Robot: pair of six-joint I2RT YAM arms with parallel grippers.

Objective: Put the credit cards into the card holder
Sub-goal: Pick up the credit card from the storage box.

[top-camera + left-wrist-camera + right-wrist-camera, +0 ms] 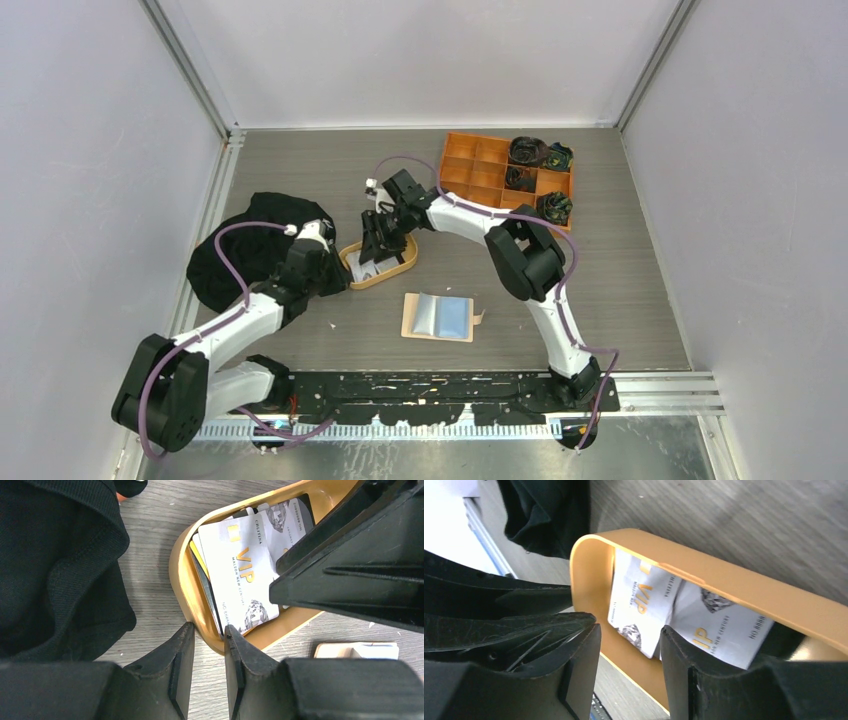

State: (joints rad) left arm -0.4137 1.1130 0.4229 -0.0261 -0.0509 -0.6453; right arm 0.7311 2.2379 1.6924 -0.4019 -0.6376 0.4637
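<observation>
Two light VIP credit cards (pixel 240 575) (pixel 719 625) lie overlapped in the oval tan tray (pixel 402 266), with a dark card's edge (pixel 204 587) under them. My left gripper (pixel 207 627) is shut on the tray's rim (pixel 182 575), one finger outside and one inside. My right gripper (pixel 629 627) hangs open over the tray (pixel 744 587): one finger is above the cards, the other is also over the inside of the tray. The card holder (pixel 420 316) lies open on the table in front, with a blue plastic sleeve on its right half.
A black cloth (pixel 250 250) is heaped left of the tray, close to my left arm. An orange compartment box (pixel 480 170) with dark rolled items stands at the back right. Grey walls enclose the table on three sides.
</observation>
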